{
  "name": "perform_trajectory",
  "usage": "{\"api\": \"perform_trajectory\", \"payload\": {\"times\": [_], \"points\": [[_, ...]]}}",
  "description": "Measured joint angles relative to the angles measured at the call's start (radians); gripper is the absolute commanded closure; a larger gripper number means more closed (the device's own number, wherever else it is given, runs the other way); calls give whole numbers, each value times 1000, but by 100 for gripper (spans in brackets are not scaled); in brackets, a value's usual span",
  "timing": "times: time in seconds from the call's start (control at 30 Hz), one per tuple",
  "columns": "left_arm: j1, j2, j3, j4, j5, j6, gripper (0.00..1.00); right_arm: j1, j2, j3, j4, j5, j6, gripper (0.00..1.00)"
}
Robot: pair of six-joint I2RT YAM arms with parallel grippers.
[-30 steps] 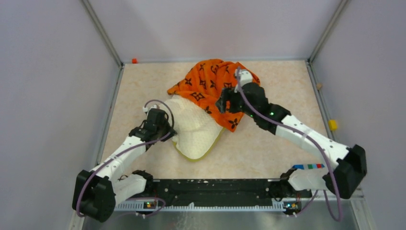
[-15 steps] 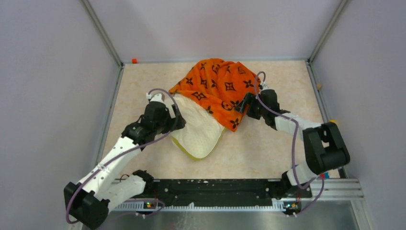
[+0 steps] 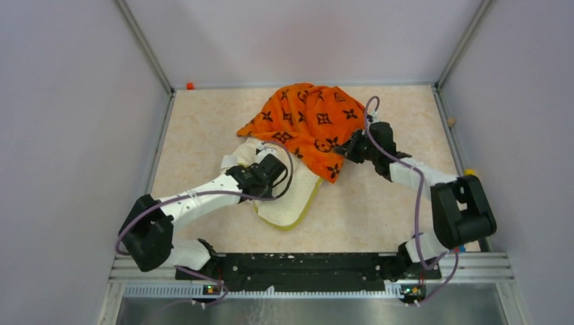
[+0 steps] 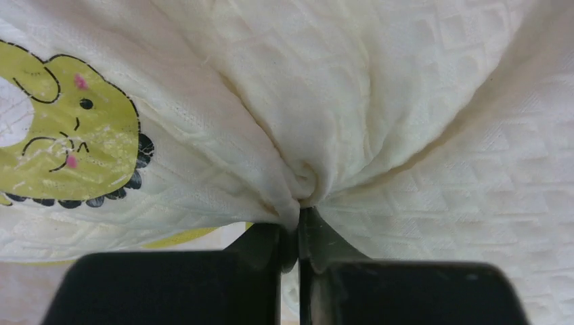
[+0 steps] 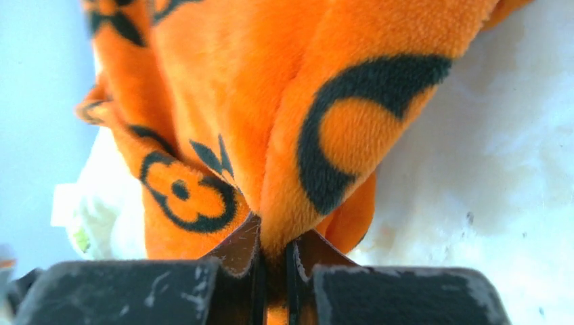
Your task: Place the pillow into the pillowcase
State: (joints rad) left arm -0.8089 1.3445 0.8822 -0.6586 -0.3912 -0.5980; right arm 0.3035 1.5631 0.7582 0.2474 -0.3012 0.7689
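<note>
The white quilted pillow [image 3: 292, 198] with yellow trim lies mid-table, its far end tucked under the orange pillowcase [image 3: 308, 122] with black motifs. My left gripper [image 3: 276, 166] rests on top of the pillow, shut on a pinched fold of its white fabric [image 4: 301, 186]; a yellow cartoon print [image 4: 68, 128] shows beside it. My right gripper [image 3: 346, 150] sits at the pillowcase's right lower edge, shut on a fold of the orange fabric [image 5: 277, 230].
Grey walls with metal rails enclose the beige table [image 3: 386, 203]. A small orange block [image 3: 190, 86] sits at the far left corner, and a yellow block [image 3: 469, 172] by the right rail. The black base rail [image 3: 298, 264] runs along the near edge.
The left arm shifted slightly right, still pinching the pillow's fabric. The right gripper closed on the pillowcase's edge. The pillowcase shifted slightly.
</note>
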Motion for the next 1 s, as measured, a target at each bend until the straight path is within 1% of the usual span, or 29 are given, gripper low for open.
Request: {"api": "perform_trajectory", "payload": {"times": [0.1, 0.2, 0.33, 0.4, 0.43, 0.47, 0.53, 0.57, 0.6, 0.63, 0.67, 0.7, 0.73, 0.77, 0.8, 0.83, 0.87, 0.9, 0.93, 1.0], "points": [[-13, 40, 32, 10, 7, 30, 100, 24, -156, 71, -196, 43, -24, 100], [-92, 68, 137, -5, 51, 60, 100, 42, -299, 198, -378, 92, -62, 100], [-283, 91, 391, 5, 226, 72, 100, 51, -418, 471, -645, 172, -122, 100], [-344, 85, 496, 39, 317, 38, 100, 61, -433, 613, -738, 206, -142, 100], [-357, 72, 526, 68, 363, 12, 100, 75, -433, 678, -771, 226, -150, 100], [-349, 43, 536, 105, 422, -26, 100, 101, -430, 744, -801, 251, -161, 100], [-258, -37, 497, 156, 547, -109, 100, 167, -404, 830, -840, 299, -178, 100], [-167, -92, 439, 198, 623, -156, 95, 199, -380, 861, -851, 317, -185, 100], [-71, -140, 369, 230, 677, -199, 93, 231, -346, 892, -855, 336, -190, 100], [49, -185, 269, 285, 730, -245, 93, 255, -305, 915, -851, 352, -193, 100], [156, -216, 169, 320, 772, -288, 88, 278, -240, 943, -839, 375, -194, 100], [232, -226, 87, 354, 806, -327, 71, 291, -180, 961, -826, 386, -197, 100], [324, -227, -30, 431, 866, -375, 54, 304, -92, 990, -813, 397, -198, 96], [405, -206, -146, 502, 925, -423, 41, 313, -7, 1022, -801, 402, -198, 88], [453, -174, -213, 520, 954, -436, 28, 323, 109, 1061, -785, 405, -200, 80], [506, -134, -272, 509, 993, -452, 17, 328, 195, 1090, -779, 403, -200, 69], [541, -110, -292, 461, 1022, -446, 10, 335, 316, 1133, -776, 401, -203, 60], [558, -108, -285, 417, 1027, -415, 5, 340, 397, 1159, -779, 395, -202, 54], [571, -115, -247, 352, 1012, -374, 2, 348, 482, 1188, -786, 383, -209, 49], [583, -132, -111, 238, 914, -278, 1, 364, 594, 1238, -806, 367, -230, 41]]}}
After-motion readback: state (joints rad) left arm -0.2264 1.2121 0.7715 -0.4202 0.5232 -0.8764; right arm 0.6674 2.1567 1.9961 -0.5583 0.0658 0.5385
